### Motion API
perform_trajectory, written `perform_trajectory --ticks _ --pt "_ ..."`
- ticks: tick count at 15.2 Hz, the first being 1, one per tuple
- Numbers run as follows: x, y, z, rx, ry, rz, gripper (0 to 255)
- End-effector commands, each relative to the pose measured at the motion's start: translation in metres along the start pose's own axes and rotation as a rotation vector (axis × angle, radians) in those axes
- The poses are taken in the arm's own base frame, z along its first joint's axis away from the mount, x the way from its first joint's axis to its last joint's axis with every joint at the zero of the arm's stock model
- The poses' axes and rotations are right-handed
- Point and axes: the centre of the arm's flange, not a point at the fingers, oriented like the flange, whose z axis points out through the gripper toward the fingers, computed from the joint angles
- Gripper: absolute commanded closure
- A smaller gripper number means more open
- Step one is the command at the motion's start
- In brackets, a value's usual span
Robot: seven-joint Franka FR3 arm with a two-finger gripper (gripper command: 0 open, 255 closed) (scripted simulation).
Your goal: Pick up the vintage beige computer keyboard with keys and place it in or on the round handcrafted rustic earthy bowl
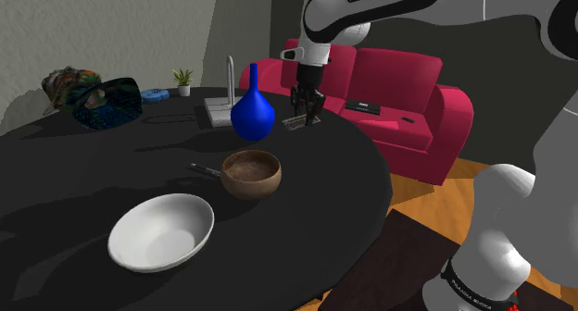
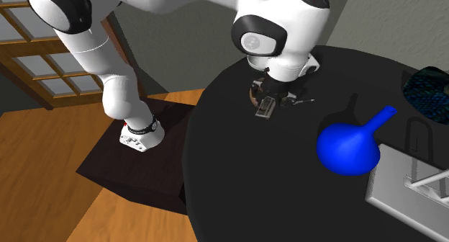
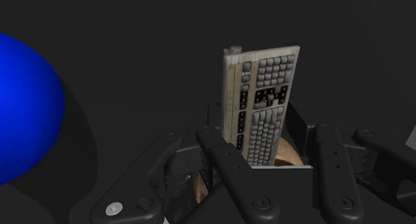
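The beige keyboard point(image 3: 261, 103) with grey keys sticks out from between my fingers, one end clasped in my gripper point(image 3: 267, 133), which is shut on it. In the shoulder view my gripper point(image 1: 306, 108) hangs over the far side of the round black table point(image 1: 83, 184), to the right of a blue vase, with the keyboard point(image 1: 295, 124) tilted just above the tabletop. The brown rustic bowl point(image 1: 251, 173) stands nearer the table's middle, apart from the gripper. In the second exterior view the keyboard point(image 2: 265, 108) hangs below the gripper point(image 2: 270, 96), and a brown rim of the bowl point(image 2: 252, 95) peeks out behind the hand.
A blue round-bellied vase point(image 1: 252, 110) stands close to the gripper's left in the shoulder view. A white bowl point(image 1: 162, 230) sits near the front, a grey stand point(image 1: 219, 105) behind the vase, a thin dark stick point(image 1: 202, 168) by the brown bowl. A red sofa point(image 1: 389, 87) lies beyond the table.
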Motion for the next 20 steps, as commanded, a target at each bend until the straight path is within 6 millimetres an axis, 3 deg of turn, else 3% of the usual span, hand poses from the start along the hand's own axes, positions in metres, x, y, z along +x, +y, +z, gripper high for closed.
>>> perform_trajectory --ticks 1,13,20 --pt "0.025 -0.003 0.003 0.0 0.0 0.001 255" --pt "0.181 -0.03 0.012 0.0 0.0 0.001 255" --pt "0.178 -0.027 0.049 0.0 0.0 0.001 255"
